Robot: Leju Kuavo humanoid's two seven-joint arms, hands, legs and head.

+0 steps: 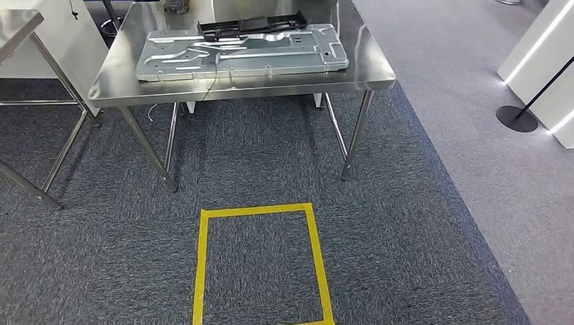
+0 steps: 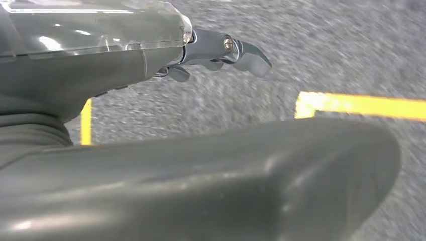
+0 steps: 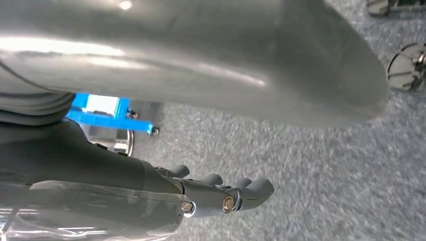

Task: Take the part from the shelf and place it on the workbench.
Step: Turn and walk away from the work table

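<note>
A steel workbench (image 1: pixel 365 74) stands ahead of me across the carpet. On it lies a large flat silver metal panel (image 1: pixel 240 53), and a black frame-shaped part (image 1: pixel 250 26) lies just behind that. My left hand (image 2: pixel 211 175) hangs over the carpet near yellow tape, with thumb and fingers (image 2: pixel 226 50) stretched out and holding nothing. My right hand (image 3: pixel 201 75) also hangs over the carpet, its fingers (image 3: pixel 226 196) straight and empty.
A yellow tape rectangle (image 1: pixel 260 264) marks the floor in front of the workbench. A second steel table (image 1: pixel 20 27) stands at the left. A black post base (image 1: pixel 516 118) and white units stand at the right. Near my right hand are a blue frame (image 3: pixel 108 118) and castors (image 3: pixel 407 65).
</note>
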